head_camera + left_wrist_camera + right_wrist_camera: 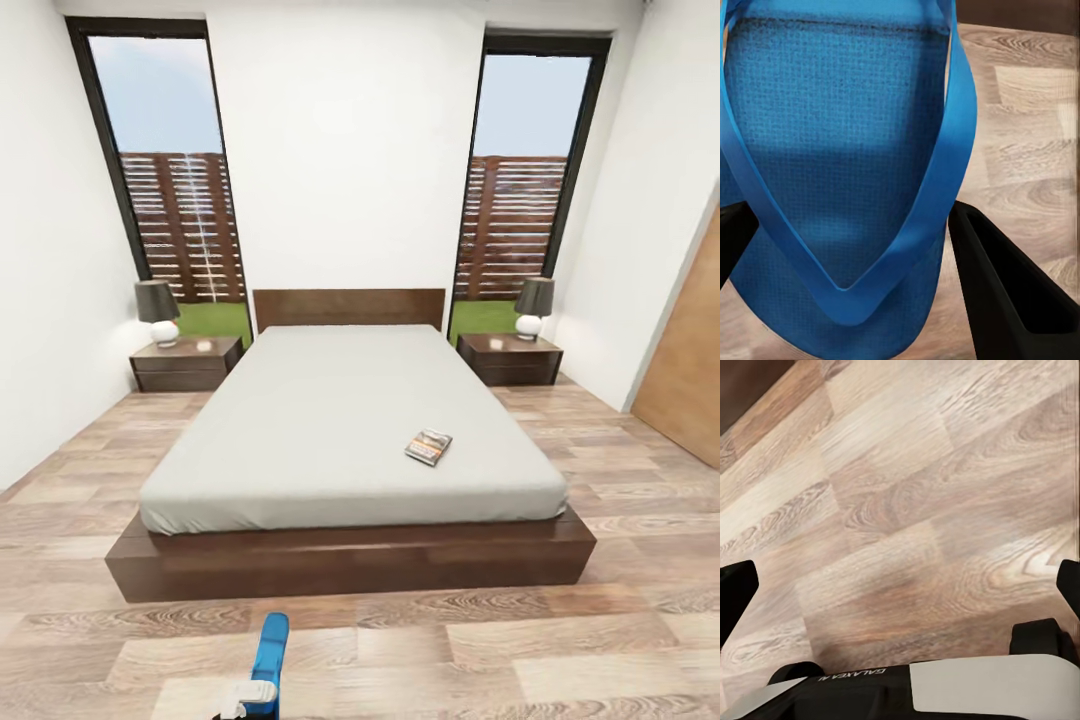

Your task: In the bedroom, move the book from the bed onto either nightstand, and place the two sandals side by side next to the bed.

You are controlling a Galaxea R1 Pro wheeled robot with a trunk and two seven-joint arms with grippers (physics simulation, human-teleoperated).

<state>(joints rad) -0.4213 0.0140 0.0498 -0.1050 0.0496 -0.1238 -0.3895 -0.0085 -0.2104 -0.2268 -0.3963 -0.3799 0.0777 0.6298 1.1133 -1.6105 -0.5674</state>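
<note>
The book (428, 446) lies flat on the bed (340, 420), on the pale mattress near its front right corner. One nightstand (185, 363) stands left of the headboard and another nightstand (510, 358) right of it. A blue sandal (270, 652) is held up at the bottom of the head view, over the floor in front of the bed's foot. My left gripper (851, 217) is shut on this sandal (832, 150), with black fingers (1005, 292) pressed against its sides. My right gripper (904, 577) is open over bare wooden floor, nothing between its fingers.
A lamp (158, 311) stands on the left nightstand and a lamp (533, 307) on the right one. Tall windows flank the headboard. A wooden door (690, 360) is at the right wall. Wide strips of wooden floor (620, 450) run along both sides of the bed.
</note>
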